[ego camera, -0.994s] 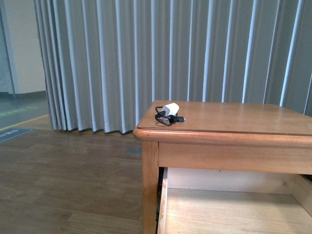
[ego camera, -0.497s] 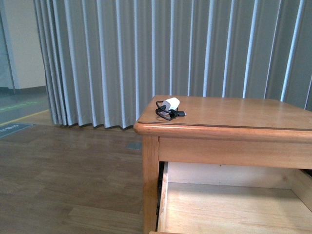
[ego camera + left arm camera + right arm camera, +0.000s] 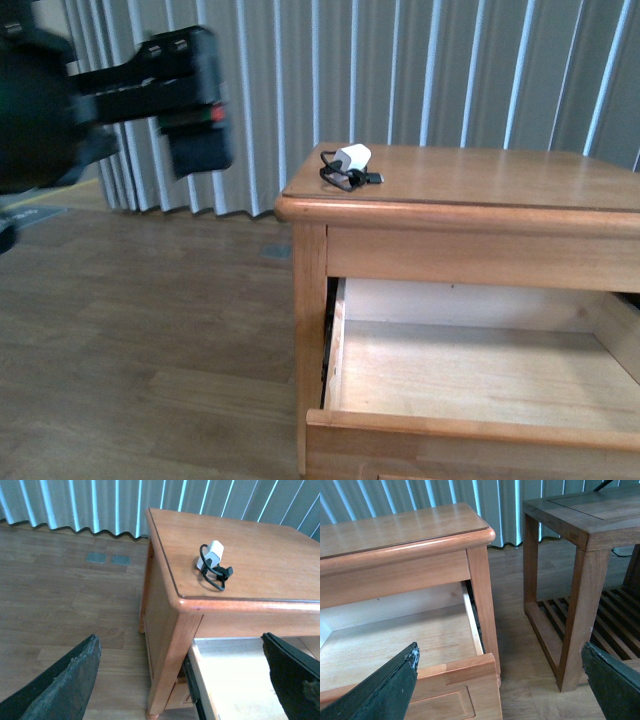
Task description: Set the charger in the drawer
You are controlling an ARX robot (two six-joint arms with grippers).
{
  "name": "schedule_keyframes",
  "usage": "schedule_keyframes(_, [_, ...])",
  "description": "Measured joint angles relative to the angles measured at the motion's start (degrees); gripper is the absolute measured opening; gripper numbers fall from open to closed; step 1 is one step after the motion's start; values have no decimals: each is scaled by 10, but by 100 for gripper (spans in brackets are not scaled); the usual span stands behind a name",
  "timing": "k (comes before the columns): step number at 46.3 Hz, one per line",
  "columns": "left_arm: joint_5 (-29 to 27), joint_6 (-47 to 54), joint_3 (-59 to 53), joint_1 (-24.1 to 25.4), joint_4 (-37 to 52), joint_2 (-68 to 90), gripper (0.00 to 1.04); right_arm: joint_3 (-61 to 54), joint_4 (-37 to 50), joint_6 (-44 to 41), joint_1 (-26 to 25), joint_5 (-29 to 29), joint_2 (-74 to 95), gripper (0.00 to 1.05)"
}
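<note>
Front view: my left arm (image 3: 120,90) enters as a dark, blurred mass at 10 o'clock, raised above the wooden floor (image 3: 140,330) and well apart from the cabinet (image 3: 310,350). The charger (image 3: 350,165), a small white block with its black cable looped against it, lies on the cabinet top (image 3: 500,180) near that top's 10 o'clock corner, touching the wood and nothing else. At 5 o'clock the drawer (image 3: 470,430) stands pulled out below the top, its pale wooden inside bare. A pleated grey curtain (image 3: 270,90) hangs behind. Left wrist view: my left gripper (image 3: 179,640) is spread wide, its two dark fingers (image 3: 70,680) far apart with nothing between them; the charger (image 3: 214,562) shows beyond them on the top, close to the corner, and a strip of the drawer (image 3: 225,680) shows beneath the edge. Right wrist view: my right gripper (image 3: 499,650) is likewise spread wide and holds nothing, one finger (image 3: 620,680) at each side; between them lies the drawer (image 3: 395,650) with its panelled front, and beside the cabinet stands a darker side table (image 3: 580,515) with a slatted lower shelf.
</note>
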Motion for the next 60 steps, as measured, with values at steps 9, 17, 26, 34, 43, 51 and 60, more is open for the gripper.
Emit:
schedule_keyframes(9, [20,-33,189,-12,-28,180,99,0,0,0,0,0,0,96])
schedule_keyframes(17, [24,-74,343,-19,-76,305,99,0,0,0,0,0,0,96])
schedule_keyframes(26, [34,-97,526,-32,-145,433,99,0,0,0,0,0,0,96])
schedule_keyframes(34, [31,-105,694,-41,-236,531,84,0,0,0,0,0,0,96])
schedule_keyframes(43, [42,-117,729,-42,-270,551,50,0,0,0,0,0,0,96])
schedule_keyframes(51, [50,-155,700,-43,-260,529,29,0,0,0,0,0,0,96])
schedule_keyframes(60, [66,-167,571,-68,-174,458,24,0,0,0,0,0,0,96])
